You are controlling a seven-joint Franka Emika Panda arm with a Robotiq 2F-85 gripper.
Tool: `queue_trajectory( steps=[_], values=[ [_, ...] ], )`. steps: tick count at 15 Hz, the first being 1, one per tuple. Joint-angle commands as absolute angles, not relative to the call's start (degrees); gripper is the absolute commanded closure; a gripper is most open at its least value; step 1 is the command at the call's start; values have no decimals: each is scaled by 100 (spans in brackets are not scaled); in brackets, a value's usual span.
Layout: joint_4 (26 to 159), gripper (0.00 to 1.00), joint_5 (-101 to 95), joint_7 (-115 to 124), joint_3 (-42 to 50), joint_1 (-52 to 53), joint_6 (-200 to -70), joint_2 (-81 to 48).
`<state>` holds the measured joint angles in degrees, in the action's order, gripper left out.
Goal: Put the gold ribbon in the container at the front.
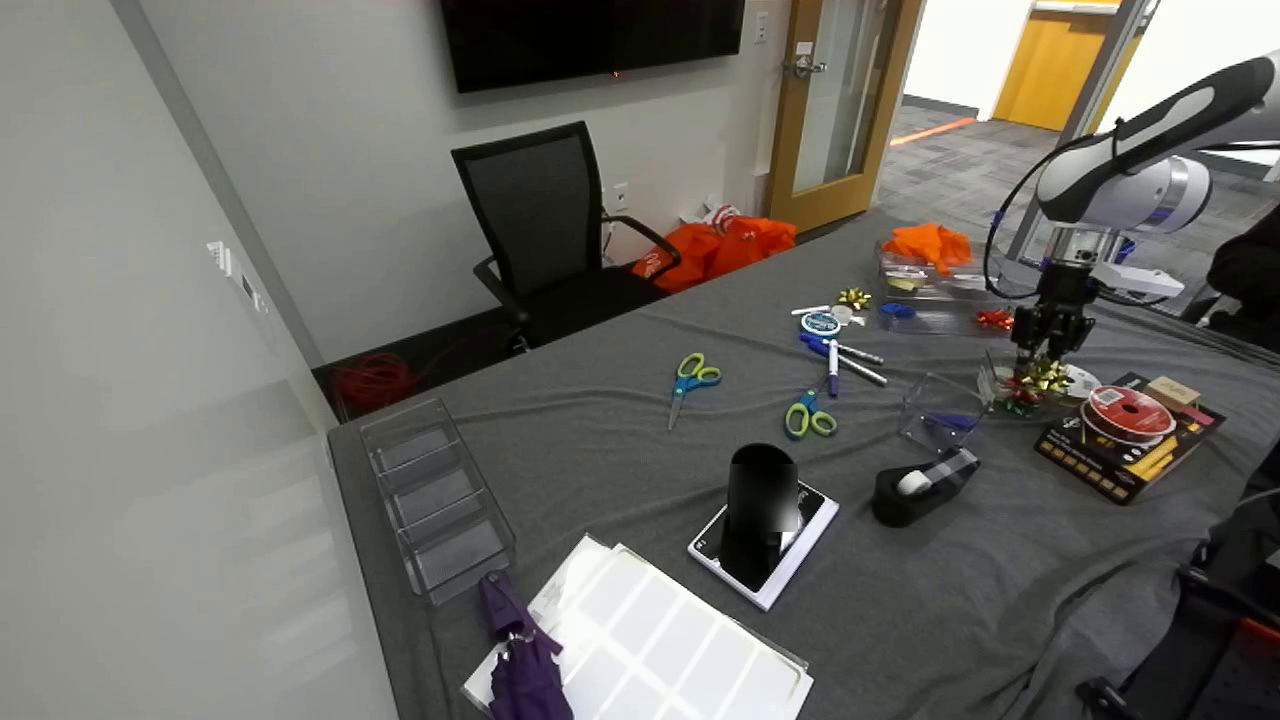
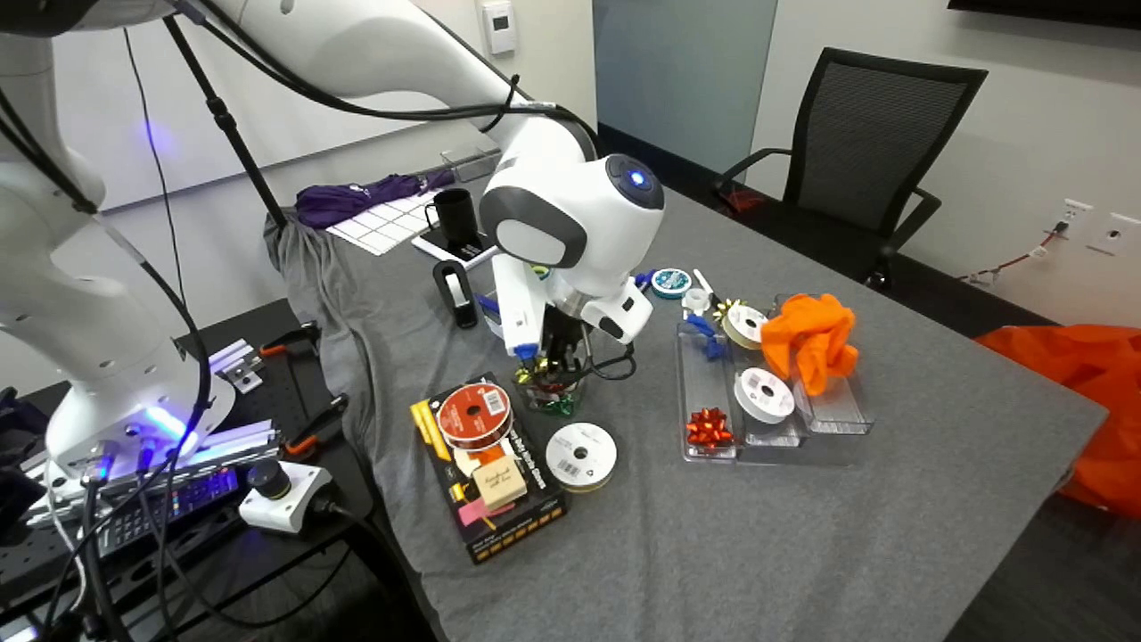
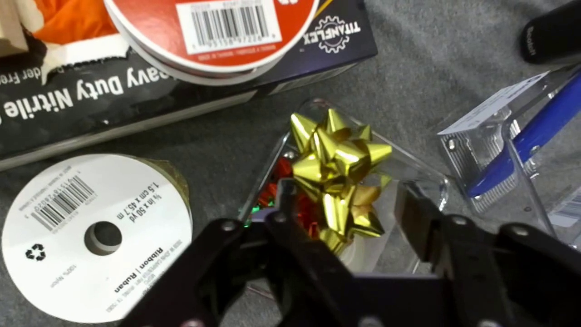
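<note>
Grey and broad, the counter [image 2: 758, 535] spreads beneath the arm [image 2: 401, 53], which arches over it with its wrist hanging down, presumably to reach in from above without brushing the neighbours. Nearby, the box [image 3: 81, 106] lies flat, serving as a stand. The gripper [image 3: 347, 195] has its fingers well parted and nothing clamped; in the wrist view its tips show within the outline of the container [image 3: 411, 164], probably to straddle what it holds, though their depth I cannot tell. The red spool [image 3: 218, 22] lies flat on the box, the white spool [image 3: 50, 254] flat on the counter just beside it, which should keep both from rolling. Red foil [image 3: 307, 210] fills part of the container and likely props up the gold bow [image 3: 338, 168], my reading of the ribbon: it sits at the container's mouth, between the fingers, bare space on one side and red foil showing on the other. Its loops flare all round, giving no single front; its longer spread runs roughly top to bottom in the wrist view, across the line joining the fingertips, with the upper loops pointing to the container's corner nearest the box. Level or tilted, I cannot say.
</note>
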<state>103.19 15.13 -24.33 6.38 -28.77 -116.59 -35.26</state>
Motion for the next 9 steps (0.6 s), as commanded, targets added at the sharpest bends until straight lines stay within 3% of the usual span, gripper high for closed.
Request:
queue_trajectory(
  steps=[1,3,9],
  values=[
    [10404,11,1641,-2579,634,-2910,-11575,-3446],
    [10399,1,1635,-2569,637,-2911,-11466,-3397],
    [10375,0,1683,-2533,647,-2893,-10859,-3138]
  ],
)
